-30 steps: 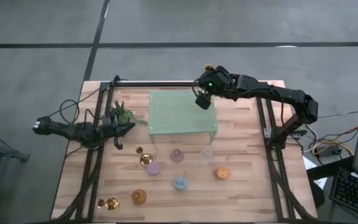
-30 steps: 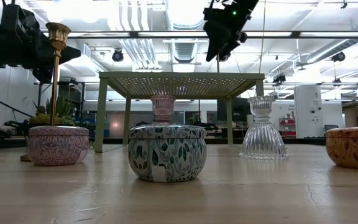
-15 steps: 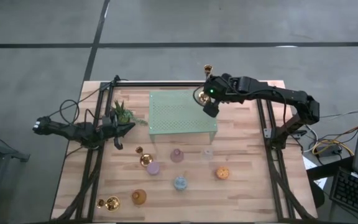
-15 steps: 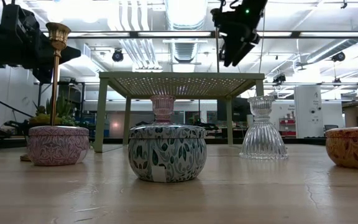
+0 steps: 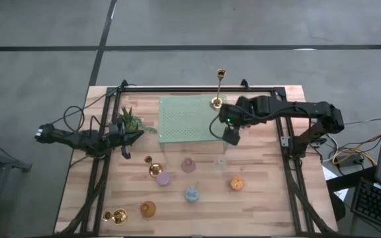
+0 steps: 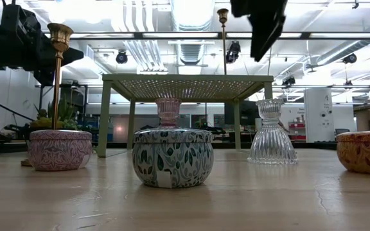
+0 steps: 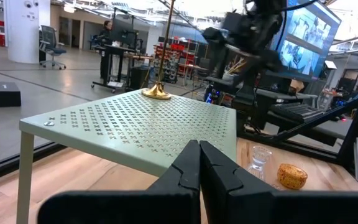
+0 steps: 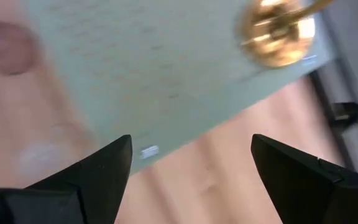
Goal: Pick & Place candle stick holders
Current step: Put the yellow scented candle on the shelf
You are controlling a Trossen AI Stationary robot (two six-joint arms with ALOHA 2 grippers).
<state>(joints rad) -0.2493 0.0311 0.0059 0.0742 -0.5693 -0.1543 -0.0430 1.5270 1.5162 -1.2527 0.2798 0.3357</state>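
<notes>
While both arms are seen from above, the scene is set out as follows.

Right gripper (image 5: 231,136): held just right of the frame's centre in the high view, over the right edge of the raised green stand (image 5: 194,119); its fingers (image 8: 98,174) are spread wide with nothing between them, as the right wrist view shows.

Tall gold candlestick (image 5: 217,89): stood upright on the stand's upper right corner, clear of the right gripper; its round base is seen in the right wrist view and its thin stem rises above the stand top in the low view.

Left gripper (image 5: 137,135): parked at centre left of the high view, beside the small potted plant (image 5: 129,121); its fingers (image 7: 188,171) are pressed together and empty in the left wrist view.

Second gold candlestick (image 5: 153,168): placed on the wooden table (image 5: 263,192) below the stand's lower left corner.

Third gold candlestick (image 5: 117,215): set at the lower left of the high view, next to the amber holder (image 5: 148,209).

Purple holder (image 5: 163,178): set just beside the second candlestick.

Pink holder (image 5: 188,164) and clear glass holder (image 5: 221,162): placed in a row just below the stand.

Blue holder (image 5: 192,194): found lower centre.

Orange holder (image 5: 236,184): found to the right of the blue holder.
</notes>
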